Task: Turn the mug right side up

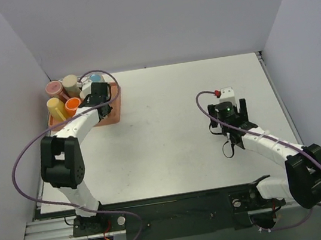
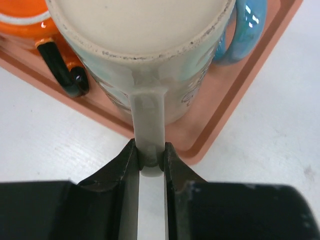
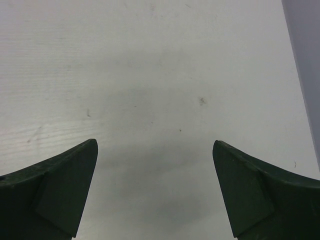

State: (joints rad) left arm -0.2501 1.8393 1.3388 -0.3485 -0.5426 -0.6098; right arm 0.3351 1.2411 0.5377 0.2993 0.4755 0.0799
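Observation:
A cream mug (image 2: 145, 30) stands upside down at the near right corner of the orange tray (image 2: 235, 95), its flat base facing up. My left gripper (image 2: 150, 155) is shut on the mug's handle (image 2: 148, 110), which points toward me and past the tray's edge. In the top view the left gripper (image 1: 101, 97) is at the tray's (image 1: 116, 115) right side and the mug (image 1: 87, 90) is mostly hidden by the wrist. My right gripper (image 3: 154, 143) is open and empty over bare table, at the right middle in the top view (image 1: 227, 108).
The tray also holds an orange mug (image 2: 25, 20) and a blue mug (image 2: 246, 30) close beside the cream one. In the top view more mugs stand there: pink (image 1: 55, 87), beige (image 1: 70, 81), yellow (image 1: 56, 106). Grey walls enclose the table.

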